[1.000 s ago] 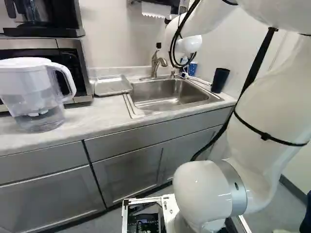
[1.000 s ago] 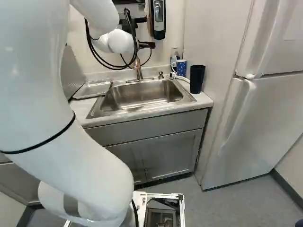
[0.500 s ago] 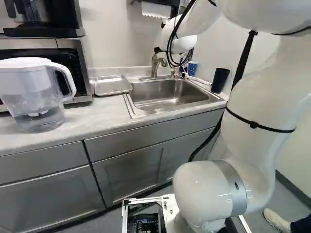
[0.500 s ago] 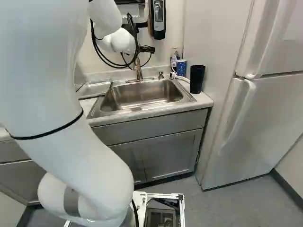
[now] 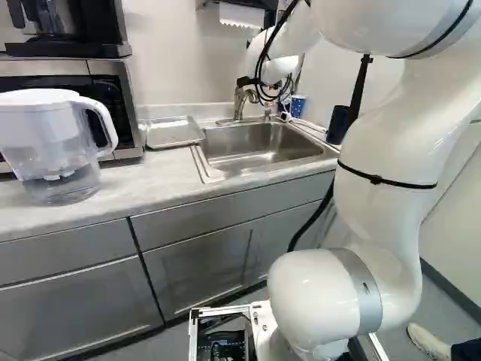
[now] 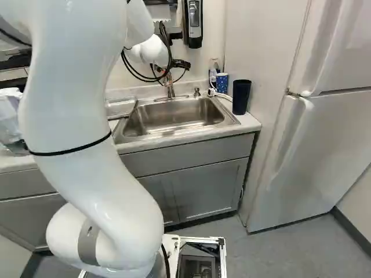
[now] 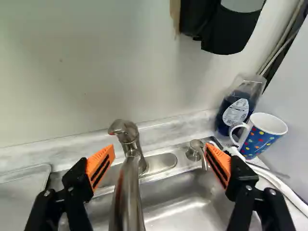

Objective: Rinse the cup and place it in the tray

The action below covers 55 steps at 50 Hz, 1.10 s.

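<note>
Two cups stand right of the sink (image 6: 174, 116): a spotted blue mug (image 7: 263, 135) far, beside a bottle (image 7: 237, 109), and a dark tumbler (image 6: 241, 97) nearer. The tray (image 5: 174, 133) lies left of the sink on the worktop (image 5: 135, 180). The tool (image 6: 182, 64) is released near the faucet (image 7: 127, 192), fingers spread wide.

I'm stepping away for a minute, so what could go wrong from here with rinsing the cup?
In the wrist view, the faucet shows between the open pincer's fingers, so closing or lowering could bump it. A sideways move might clip the soap pump. The dotted mug stands close by the bottle, so a grab could tip the bottle.
</note>
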Available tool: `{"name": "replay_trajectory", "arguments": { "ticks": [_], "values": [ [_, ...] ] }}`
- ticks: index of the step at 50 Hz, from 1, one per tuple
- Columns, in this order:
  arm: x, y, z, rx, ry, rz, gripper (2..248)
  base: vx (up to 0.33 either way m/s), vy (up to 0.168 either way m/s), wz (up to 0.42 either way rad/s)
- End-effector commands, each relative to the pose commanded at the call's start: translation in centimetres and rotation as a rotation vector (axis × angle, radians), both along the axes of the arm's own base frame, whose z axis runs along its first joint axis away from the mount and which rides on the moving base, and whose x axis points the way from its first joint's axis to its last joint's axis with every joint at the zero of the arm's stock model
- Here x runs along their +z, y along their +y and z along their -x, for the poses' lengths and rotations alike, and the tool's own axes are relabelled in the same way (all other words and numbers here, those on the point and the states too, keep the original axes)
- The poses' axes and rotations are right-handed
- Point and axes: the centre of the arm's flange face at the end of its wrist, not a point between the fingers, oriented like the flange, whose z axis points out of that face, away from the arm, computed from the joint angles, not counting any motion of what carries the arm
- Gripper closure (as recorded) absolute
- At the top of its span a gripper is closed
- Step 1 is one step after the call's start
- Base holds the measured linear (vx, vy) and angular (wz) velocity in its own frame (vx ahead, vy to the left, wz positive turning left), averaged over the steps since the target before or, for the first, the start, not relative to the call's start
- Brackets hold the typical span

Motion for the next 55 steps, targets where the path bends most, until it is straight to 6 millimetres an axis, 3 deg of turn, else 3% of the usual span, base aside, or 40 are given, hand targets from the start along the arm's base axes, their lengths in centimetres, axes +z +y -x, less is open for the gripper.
{"name": "replay_trajectory", "arguments": {
  "ticks": [17,55],
  "values": [
    [-0.2,0.0,-2.3,0.0,-0.007,0.0,3,0.0,0.0,0.0],
    [0.0,-0.7,-3.7,-0.011,-0.04,0.001,3,0.0,0.0,0.0]
  ]
}}
